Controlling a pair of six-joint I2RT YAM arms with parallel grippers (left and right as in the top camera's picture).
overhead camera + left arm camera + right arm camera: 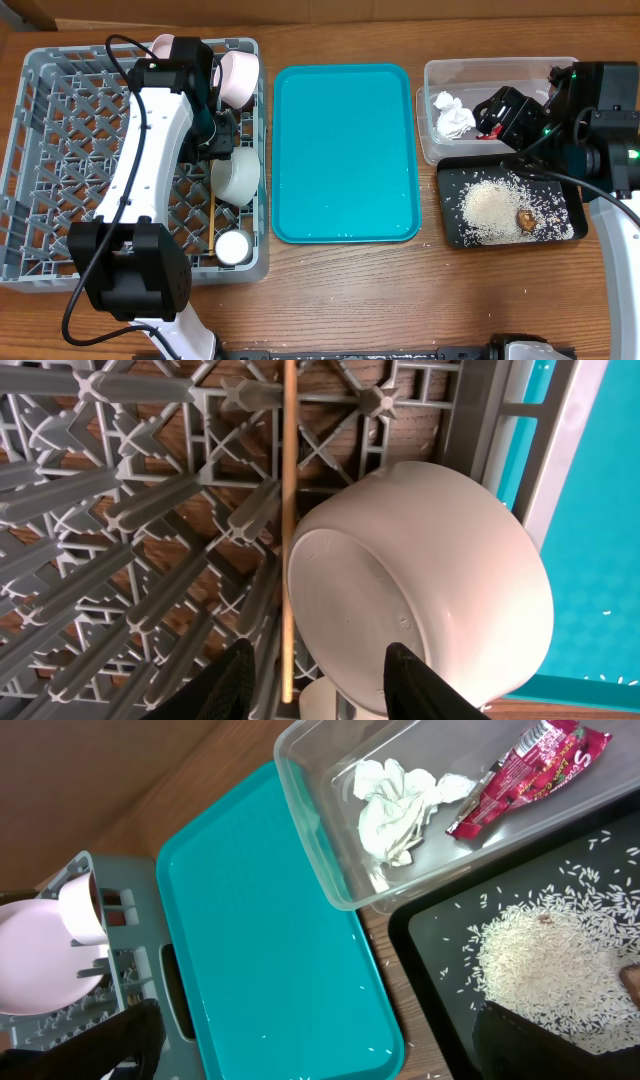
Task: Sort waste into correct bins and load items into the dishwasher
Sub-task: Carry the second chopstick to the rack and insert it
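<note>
Wooden surface (330,290) overhead: dish rack (40,150) at 9 o'clock, teal tray (345,150) centre, clear tub (500,63) at 2, black tray (452,235) at 4.

Left wrist: left fingers (232,682) spread open, empty, over a bowl (450,590) tipped on edge, I guess to drain. The chopstick (288,510) beside it crowds any grab.

Right wrist: right fingers (540,1040) wide open. Tissue (400,805) and wrapper (525,765) in tub, rice (550,960) on black tray.

The grey dish rack (50,150) stands at the left, with the left arm (150,150) stretched over it. Along its right side there are a pink plate (240,75) and two white bowls (238,178). The teal tray (345,150) lies in the middle. At the right, the clear tub (500,72) holds a white tissue (453,115), and the black tray (452,235) holds rice (490,208) and a brown lump (525,216).
</note>
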